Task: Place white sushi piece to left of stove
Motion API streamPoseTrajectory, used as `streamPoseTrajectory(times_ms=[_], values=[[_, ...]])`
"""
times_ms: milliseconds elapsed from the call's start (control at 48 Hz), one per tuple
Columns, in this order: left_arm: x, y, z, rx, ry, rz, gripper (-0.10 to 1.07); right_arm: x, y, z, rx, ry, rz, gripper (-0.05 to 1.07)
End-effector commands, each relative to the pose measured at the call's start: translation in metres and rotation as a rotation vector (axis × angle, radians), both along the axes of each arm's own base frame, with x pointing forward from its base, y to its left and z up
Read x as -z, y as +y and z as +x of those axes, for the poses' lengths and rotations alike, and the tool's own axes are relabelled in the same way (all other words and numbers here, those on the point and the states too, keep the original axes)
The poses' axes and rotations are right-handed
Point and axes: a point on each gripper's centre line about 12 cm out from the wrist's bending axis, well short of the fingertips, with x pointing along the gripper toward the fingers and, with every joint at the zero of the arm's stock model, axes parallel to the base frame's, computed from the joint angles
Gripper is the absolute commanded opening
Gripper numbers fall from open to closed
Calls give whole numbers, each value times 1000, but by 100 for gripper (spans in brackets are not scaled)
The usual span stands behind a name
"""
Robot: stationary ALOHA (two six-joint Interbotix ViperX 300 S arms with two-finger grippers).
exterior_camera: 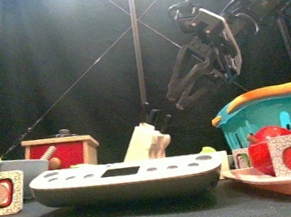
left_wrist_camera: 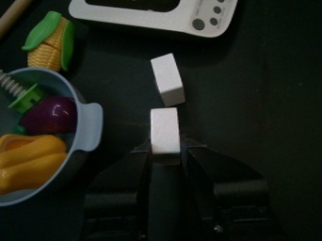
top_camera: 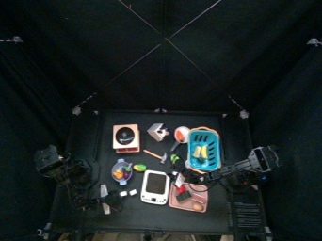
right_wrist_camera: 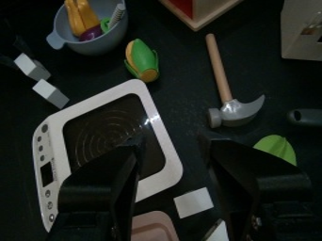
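Left gripper (left_wrist_camera: 164, 162) sits at the bottom centre of its wrist view, jaws pinching a white sushi piece (left_wrist_camera: 164, 132) that juts straight up out of them. Just above it — apart by a thin gap — lies a second white block (left_wrist_camera: 168, 78) on the black table (left_wrist_camera: 270, 104). Further up, along the frame's top edge, runs the stove (left_wrist_camera: 151, 13), its white rim and button panel showing. At the left edge a grey-blue bowl (left_wrist_camera: 78, 132) holds a purple toy and a yellow one.

Right gripper (right_wrist_camera: 176, 184) has its jaws spread wide, hovering just beyond the stove's right back corner — a toy hammer (right_wrist_camera: 233, 89) lies in the right half of that frame.
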Motion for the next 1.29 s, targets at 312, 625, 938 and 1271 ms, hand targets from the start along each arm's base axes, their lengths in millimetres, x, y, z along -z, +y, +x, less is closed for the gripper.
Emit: streamPoseTrajectory(times_ms=[312,625,938,1271], values=[[-7,-5,4,-3,-16,-30,85,-11,0,4,1,-32,4,84],[-19,-3,8,-31,-57,-35,87,-11,0,4,1,-32,4,84],[-23,-1,9,-40,-73,-32,87,-11,0,4,1,-32,4,84],[-42,-4,22,-54,-117,-74,87,-11,0,4,2,-32,6,84]])
